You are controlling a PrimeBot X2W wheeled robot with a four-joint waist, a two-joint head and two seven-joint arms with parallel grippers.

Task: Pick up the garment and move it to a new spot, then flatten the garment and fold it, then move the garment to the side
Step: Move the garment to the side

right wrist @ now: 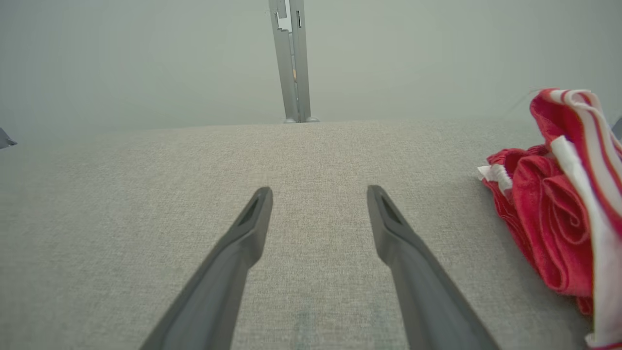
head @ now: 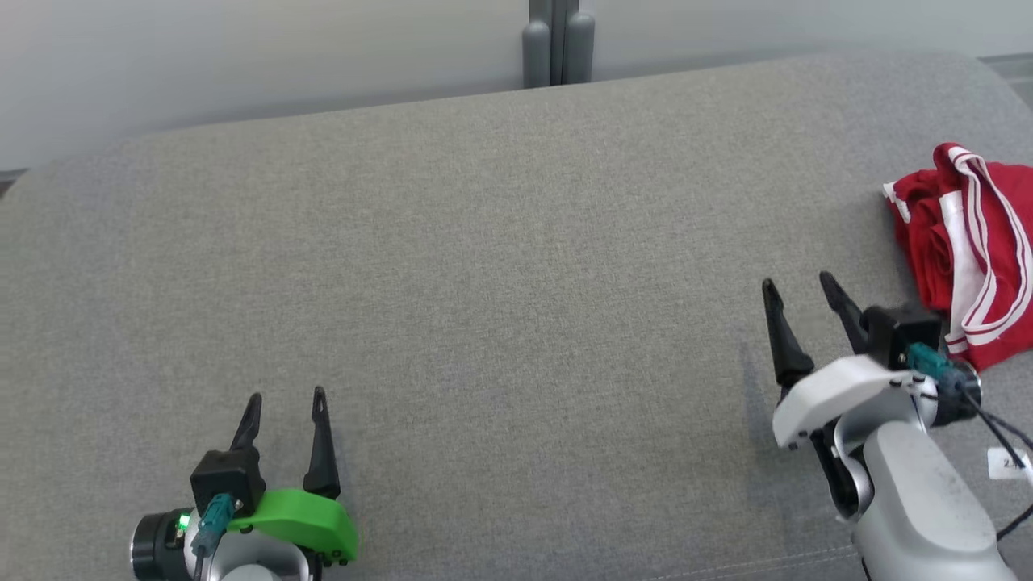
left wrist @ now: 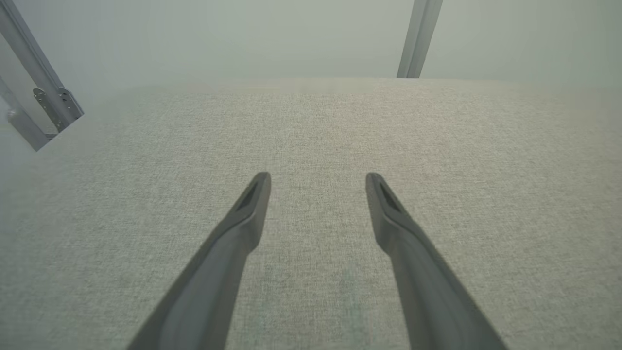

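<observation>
The garment (head: 968, 250) is a crumpled red piece with white stripes, lying at the right edge of the grey fabric surface (head: 500, 282). My right gripper (head: 799, 284) hovers open just left of it, not touching, with nothing between its fingers. In the right wrist view the garment (right wrist: 554, 214) bunches at the right, beside the open right gripper (right wrist: 319, 192). My left gripper (head: 288, 397) stands open at the lower left, far from the garment. In the left wrist view the left gripper (left wrist: 318, 177) has bare grey fabric between its fingers.
A grey metal post (head: 557, 44) stands behind the surface's far edge against a pale wall. The surface's rounded far corners show at left and right. Cables and a white tag (head: 1009, 461) hang from my right wrist.
</observation>
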